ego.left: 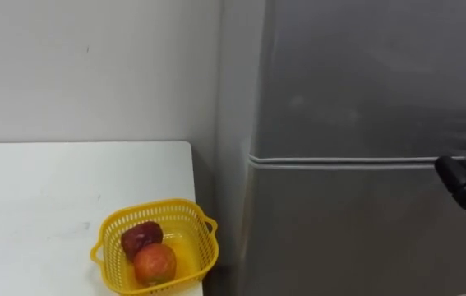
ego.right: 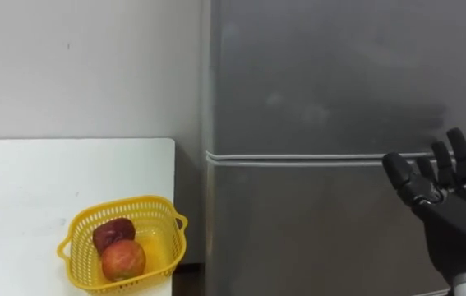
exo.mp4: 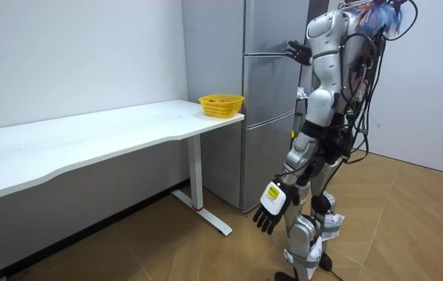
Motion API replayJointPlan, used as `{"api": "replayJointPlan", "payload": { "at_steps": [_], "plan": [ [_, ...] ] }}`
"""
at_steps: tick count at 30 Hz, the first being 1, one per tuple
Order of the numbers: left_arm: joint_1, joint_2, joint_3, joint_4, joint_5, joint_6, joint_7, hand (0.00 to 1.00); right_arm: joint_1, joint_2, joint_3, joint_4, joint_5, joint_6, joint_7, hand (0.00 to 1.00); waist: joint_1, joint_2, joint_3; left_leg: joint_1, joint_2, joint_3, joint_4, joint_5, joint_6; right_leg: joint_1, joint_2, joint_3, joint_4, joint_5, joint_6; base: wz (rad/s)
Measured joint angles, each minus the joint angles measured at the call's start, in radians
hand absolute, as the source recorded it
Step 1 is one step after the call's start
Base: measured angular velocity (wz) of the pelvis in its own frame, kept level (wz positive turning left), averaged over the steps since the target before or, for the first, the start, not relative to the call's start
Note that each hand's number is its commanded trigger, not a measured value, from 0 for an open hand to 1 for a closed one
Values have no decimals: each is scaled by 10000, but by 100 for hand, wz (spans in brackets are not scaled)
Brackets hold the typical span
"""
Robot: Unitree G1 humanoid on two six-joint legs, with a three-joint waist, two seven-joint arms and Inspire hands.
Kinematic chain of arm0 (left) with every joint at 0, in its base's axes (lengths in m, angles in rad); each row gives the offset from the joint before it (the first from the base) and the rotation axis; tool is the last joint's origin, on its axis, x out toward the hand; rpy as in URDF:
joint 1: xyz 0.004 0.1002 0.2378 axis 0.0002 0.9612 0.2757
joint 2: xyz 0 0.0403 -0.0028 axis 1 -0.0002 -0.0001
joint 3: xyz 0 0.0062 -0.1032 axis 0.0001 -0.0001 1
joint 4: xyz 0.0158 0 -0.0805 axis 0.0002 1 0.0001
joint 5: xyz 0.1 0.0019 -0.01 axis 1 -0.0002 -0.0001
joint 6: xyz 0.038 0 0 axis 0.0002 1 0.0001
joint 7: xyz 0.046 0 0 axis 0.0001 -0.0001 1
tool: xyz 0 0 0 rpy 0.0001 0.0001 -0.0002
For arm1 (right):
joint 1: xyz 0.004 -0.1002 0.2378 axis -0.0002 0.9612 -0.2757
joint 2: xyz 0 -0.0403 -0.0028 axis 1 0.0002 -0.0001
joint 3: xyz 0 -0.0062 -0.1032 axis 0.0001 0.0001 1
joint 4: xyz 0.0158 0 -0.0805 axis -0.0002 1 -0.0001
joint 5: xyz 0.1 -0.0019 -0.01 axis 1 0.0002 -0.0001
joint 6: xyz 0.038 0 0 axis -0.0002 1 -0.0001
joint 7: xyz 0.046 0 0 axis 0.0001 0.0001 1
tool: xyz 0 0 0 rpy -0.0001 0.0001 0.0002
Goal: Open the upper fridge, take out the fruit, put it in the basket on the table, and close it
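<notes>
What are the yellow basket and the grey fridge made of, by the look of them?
Yellow basket: probably moulded plastic, slightly glossy; its even colour and fine lattice walls suggest so. Fridge: likely coated sheet metal, grey satin finish with soft blurred reflections; plastic cladding cannot be excluded.

White table [ego.left: 52, 189] stood against the wall [ego.left: 93, 66]. Yellow basket [ego.left: 204, 247] sat at the table's right end, two fruits inside: dark red fruit [ego.left: 140, 238] behind, orange-red fruit [ego.left: 155, 265] in front, touching it. Wood floor [exo.mp4: 166, 250] below.
</notes>
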Motion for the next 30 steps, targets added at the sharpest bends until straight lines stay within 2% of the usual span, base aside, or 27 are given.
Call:
{"api": "replayJointPlan", "payload": {
  "at_steps": [13, 17, 22, 28, 30],
  "plan": [
    [42, 17, 140, -7, 66, -6, -17, 0, 18, -33, -89, -1, -224, 22, -193, 0, -36, -13, -8, 147, 5, -15, -77, -2, -2, 122, 47, 110, -84, 1, 9, 0],
    [26, 22, 215, -16, 66, -33, -33, 0, 19, -105, -104, -3, -739, 22, -617, 0, -78, -40, -20, 62, 11, -7, -94, -2, -3, 86, 58, 119, -94, 1, 8, -1],
    [-43, 34, 293, -47, 64, -36, -47, 0, 52, -133, -531, -3, -772, 13, -1276, 0, -84, -49, -56, -13, 18, -1, -46, -3, -3, -14, 63, 130, -95, 10, 5, 0],
    [-131, 32, 385, -20, 63, -59, 126, 0, 612, -173, -997, -20, -1160, -63, -2388, 0, -251, 98, -15, -3, 29, -1, -85, -3, -5, -29, 75, 148, -73, 10, 6, -1],
    [-134, 30, 387, 0, 64, -59, 238, 0, 786, -173, -1105, -19, -1200, -63, -2749, 0, -307, 141, 23, -3, 27, 27, -112, -4, -5, -100, 79, 256, 11, 1, 7, -10]
  ]
}}
